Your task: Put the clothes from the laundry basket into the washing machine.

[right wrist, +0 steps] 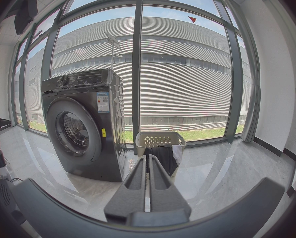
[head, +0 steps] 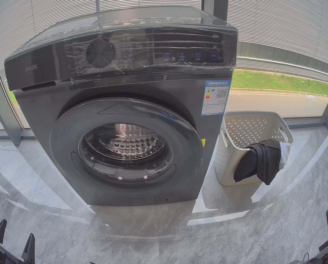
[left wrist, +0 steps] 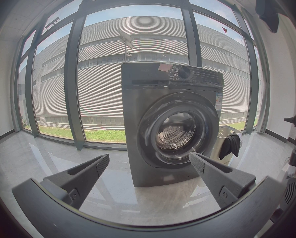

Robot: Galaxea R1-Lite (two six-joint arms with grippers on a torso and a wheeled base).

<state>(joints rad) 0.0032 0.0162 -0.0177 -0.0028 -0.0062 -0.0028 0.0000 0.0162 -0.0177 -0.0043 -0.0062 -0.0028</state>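
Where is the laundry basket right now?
In the head view the laundry basket stands on the floor on the robot's right, beside the washing machine, with dark clothes draped over its rim.

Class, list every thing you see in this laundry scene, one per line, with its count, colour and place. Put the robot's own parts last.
washing machine: one, dark grey, on the floor before the windows, door shut
laundry basket: one, cream, on the floor beside the machine, on the robot's right
black garment: one, black, draped over the basket's front rim
white garment: one, white, at the basket's rim beside the black garment
floor: one, grey, marble-look
windows: several panes, dark frames, behind the machine
left gripper: one, black, low on the left, open
right gripper: one, black, low on the right, shut
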